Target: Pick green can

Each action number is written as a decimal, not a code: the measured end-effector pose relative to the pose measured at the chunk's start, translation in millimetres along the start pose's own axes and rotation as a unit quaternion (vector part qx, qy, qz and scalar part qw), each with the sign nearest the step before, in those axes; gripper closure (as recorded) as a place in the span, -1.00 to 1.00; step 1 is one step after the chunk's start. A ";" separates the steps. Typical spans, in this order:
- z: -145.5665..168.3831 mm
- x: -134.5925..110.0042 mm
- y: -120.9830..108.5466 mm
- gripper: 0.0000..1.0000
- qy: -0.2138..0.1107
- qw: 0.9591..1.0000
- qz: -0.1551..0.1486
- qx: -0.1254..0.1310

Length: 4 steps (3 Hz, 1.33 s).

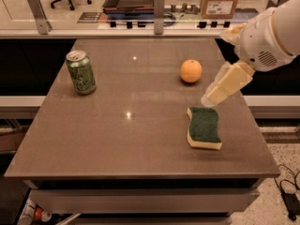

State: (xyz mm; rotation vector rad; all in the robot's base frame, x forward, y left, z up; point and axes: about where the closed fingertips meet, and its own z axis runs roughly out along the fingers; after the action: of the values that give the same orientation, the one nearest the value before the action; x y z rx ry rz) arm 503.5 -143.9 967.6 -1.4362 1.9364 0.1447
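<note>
The green can [81, 72] stands upright at the left side of the brown table [117, 139], with a silver top and pale lettering. My gripper [211, 96] hangs over the right part of the table, high above the far end of the sponge and in front of the orange. It is far to the right of the can and holds nothing that I can see. The white arm [269, 36] comes in from the upper right.
An orange [191, 71] lies right of centre. A yellow sponge with a green top [204, 127] lies flat near the right front. A counter with metal posts, a tray and a cardboard box [219, 0] runs behind the table.
</note>
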 end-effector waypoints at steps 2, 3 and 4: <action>45.8 -31.9 -3.8 -1.00 -0.109 0.994 0.022 0.017; 63.9 -54.3 -7.5 -1.00 -0.161 0.986 0.023 0.029; 79.7 -80.6 -8.7 -1.00 -0.205 0.979 0.009 0.023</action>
State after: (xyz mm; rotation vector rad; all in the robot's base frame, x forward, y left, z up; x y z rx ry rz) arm 559.0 -45.1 959.2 -1.2447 1.6032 0.3714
